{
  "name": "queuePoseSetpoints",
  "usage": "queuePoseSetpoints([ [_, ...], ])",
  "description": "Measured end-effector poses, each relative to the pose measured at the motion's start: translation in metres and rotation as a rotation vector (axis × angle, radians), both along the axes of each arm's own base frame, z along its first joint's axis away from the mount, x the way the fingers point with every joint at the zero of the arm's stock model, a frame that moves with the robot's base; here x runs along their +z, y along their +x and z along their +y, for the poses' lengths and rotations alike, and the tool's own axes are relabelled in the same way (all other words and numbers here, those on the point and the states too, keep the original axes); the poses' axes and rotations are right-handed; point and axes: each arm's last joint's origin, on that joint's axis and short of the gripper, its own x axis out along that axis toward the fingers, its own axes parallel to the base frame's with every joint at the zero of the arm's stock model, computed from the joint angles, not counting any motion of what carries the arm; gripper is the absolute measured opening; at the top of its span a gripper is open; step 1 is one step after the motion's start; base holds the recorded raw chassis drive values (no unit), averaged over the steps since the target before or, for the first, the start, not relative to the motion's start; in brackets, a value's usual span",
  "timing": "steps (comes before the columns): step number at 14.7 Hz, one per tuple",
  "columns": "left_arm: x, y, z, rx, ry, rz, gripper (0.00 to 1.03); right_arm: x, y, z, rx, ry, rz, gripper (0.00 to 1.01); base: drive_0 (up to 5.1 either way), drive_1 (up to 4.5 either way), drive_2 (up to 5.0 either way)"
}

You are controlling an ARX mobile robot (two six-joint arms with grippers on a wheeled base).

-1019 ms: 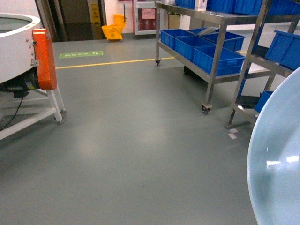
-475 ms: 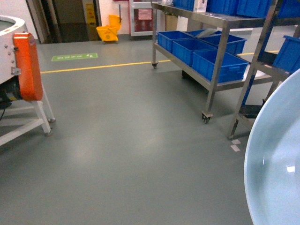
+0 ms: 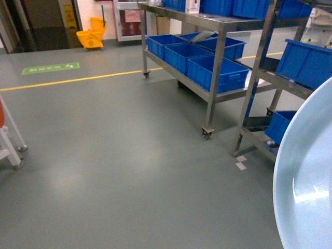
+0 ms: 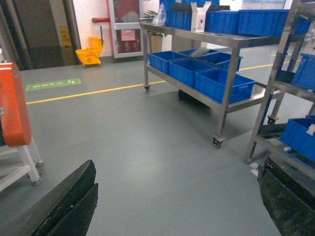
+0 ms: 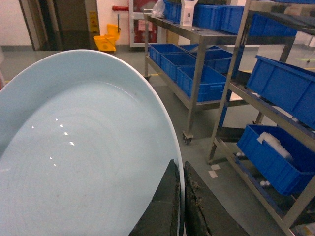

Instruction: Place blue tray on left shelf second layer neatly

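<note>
While the head camera looks across a grey floor, the blue tray (image 3: 308, 181) fills the lower right corner, a pale sky-blue glossy dish held up on edge close to the lens. Neither arm shows here. Steel racks (image 3: 218, 54) stand at upper right, loaded with deep blue crates (image 3: 217, 72). Which tier is the left shelf second layer cannot be told from here. A yellow mop bucket (image 3: 91, 37) sits by the far wall, and a green floor sign (image 3: 51, 68) carries white writing too small to read.

Seen from the left wrist camera, the left gripper (image 4: 172, 209) has its two dark fingers (image 4: 69, 206) spread wide apart at the frame's bottom corners, holding nothing. A small white carton (image 4: 199, 15) stands on the rack's top tier; no lettering on it is legible.

Seen from the right wrist camera, the right gripper (image 5: 179, 204) has its dark fingers (image 5: 168, 209) pinched together on the tray's thin raised rim, one either side. The tray is unmarked, with no label or brand.

The dish looks light, stiff and slick, so a single rim pinch probably lets it swing or slip. A hold on the rim, perhaps steadied opposite by the free gripper, seems safest. Plastic like this should survive a knock against the rack.
</note>
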Motion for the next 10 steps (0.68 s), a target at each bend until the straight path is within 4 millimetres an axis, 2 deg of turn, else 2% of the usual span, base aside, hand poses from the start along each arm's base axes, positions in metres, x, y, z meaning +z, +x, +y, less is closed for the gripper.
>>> queuePoseSetpoints([
  [4,-0.0001,0.0,0.0,0.0,0.0,0.001,0.98,-0.0002,0.0,0.0,0.0,0.0,0.002,0.02,-1.7,2.19,-5.5],
  [10,-0.0001,0.0,0.0,0.0,0.0,0.001,0.98,-0.0001,0.0,0.0,0.0,0.0,0.001,0.02,-1.8,-1.76,-1.8],
])
